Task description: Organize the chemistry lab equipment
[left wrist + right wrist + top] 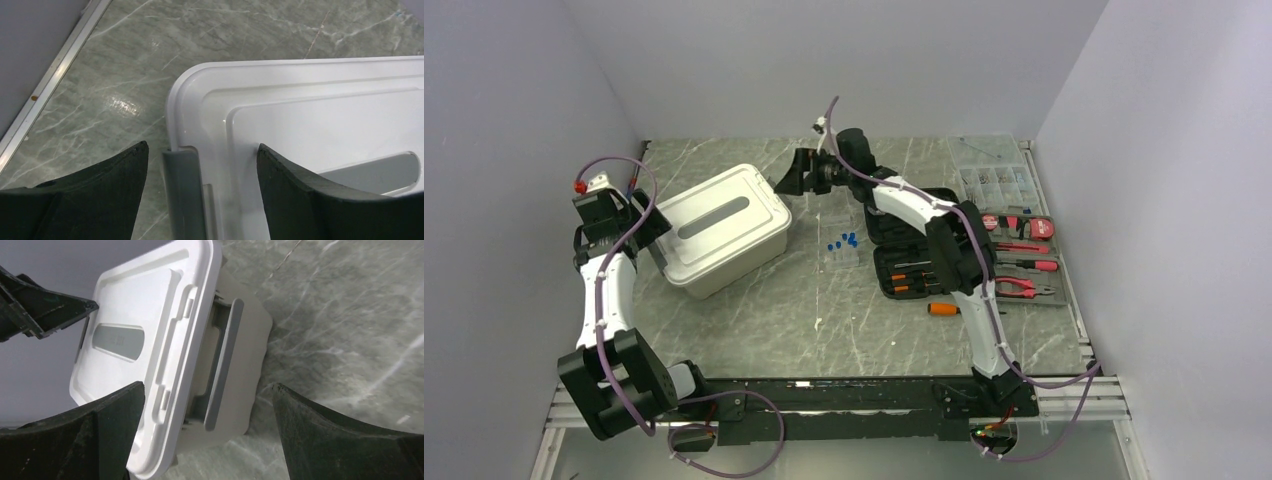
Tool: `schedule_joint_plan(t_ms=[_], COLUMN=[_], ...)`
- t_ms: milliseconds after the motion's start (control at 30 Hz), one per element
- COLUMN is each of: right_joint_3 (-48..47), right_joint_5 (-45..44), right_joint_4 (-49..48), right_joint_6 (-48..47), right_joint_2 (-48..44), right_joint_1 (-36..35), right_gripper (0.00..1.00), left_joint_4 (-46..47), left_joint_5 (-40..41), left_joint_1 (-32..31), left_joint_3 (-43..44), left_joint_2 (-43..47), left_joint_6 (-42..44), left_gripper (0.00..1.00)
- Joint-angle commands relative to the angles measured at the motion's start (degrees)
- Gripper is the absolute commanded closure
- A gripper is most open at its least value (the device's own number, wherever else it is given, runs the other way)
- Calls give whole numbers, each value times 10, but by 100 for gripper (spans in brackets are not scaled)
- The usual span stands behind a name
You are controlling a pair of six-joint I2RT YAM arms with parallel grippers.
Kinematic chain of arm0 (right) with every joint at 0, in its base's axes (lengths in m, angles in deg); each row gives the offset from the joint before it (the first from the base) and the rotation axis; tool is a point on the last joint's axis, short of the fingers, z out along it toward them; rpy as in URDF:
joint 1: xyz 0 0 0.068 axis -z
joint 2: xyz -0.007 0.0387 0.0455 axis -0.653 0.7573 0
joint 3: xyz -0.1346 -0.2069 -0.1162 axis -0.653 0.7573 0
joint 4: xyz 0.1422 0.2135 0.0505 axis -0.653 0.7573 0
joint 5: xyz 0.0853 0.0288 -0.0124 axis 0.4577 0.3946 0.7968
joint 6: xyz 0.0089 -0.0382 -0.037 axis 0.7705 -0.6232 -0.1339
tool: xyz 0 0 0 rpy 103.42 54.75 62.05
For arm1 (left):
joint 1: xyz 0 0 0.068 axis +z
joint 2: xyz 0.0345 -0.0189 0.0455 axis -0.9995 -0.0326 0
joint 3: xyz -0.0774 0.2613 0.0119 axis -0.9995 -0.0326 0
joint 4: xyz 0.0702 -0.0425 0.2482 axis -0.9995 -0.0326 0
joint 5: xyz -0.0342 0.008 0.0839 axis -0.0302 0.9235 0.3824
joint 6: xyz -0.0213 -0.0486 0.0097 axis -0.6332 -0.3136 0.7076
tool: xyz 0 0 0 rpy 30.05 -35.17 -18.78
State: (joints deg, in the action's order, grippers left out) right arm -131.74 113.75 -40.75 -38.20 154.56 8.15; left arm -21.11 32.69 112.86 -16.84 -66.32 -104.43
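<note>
Grey marble table (824, 330): left gripper (200, 150), jaws apart, straddles the white box's (724, 235) grey latch (182, 195); right gripper (207, 386), also apart, faces the opposite latch (222, 365). Blue caps (844, 241) sit mid-table on the clear rack (846, 257). Next move, likely: latching the lid.

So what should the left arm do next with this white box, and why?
Probably ease the left gripper forward and close it on the grey latch. Its jaws stand open on either side of that latch, the lid is on the white box, and the blue caps lie outside on the table.
</note>
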Motion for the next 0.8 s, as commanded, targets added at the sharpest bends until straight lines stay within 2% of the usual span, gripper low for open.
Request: schedule_joint_plan(t_ms=[0, 267, 400, 500, 767], right_joint_3=[-68, -100, -86, -79, -31], right_joint_5=[36, 62, 74, 50, -80], right_joint_4=[14, 32, 19, 36, 103], right_joint_6=[14, 27, 40, 32, -5], right_joint_2=[31, 68, 63, 50, -2], right_joint_1=[-19, -43, -50, -56, -71], right_gripper=[0, 1, 5, 18, 50], left_joint_4=[22, 28, 27, 27, 24], left_joint_5=[-43, -73, -79, -77, -69], left_joint_1=[4, 5, 5, 4, 4], left_joint_3=[13, 19, 21, 22, 33], left_joint_2=[-5, -27, -34, -33, -43], left_joint_6=[-18, -20, -20, -18, -5], left_gripper=[24, 47, 52, 53, 56])
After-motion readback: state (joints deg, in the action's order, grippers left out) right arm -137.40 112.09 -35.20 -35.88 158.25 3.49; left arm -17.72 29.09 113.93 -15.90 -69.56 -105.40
